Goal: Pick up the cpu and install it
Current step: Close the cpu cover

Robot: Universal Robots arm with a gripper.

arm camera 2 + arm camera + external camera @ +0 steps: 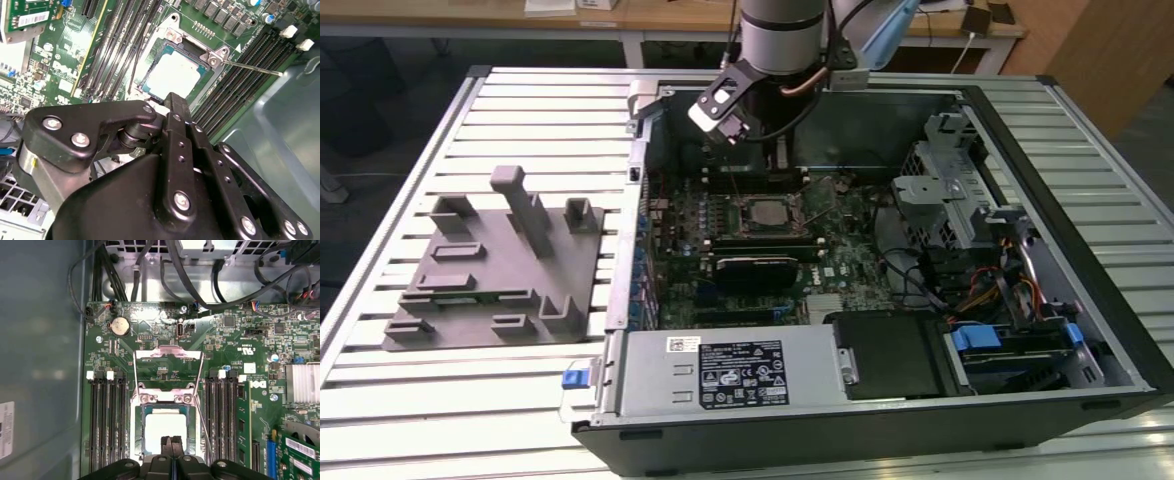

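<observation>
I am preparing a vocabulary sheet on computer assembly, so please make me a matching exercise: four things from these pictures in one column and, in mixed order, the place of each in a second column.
Things
1. cpu
2. grey moulded tray
3. claw
4. coin battery

Places
A. on the slatted table, beside the computer case
B. on the motherboard, apart from the socket
C. lying in the socket
D. just above the socket, shut

Pairs: 1-C, 2-A, 3-D, 4-B
</observation>
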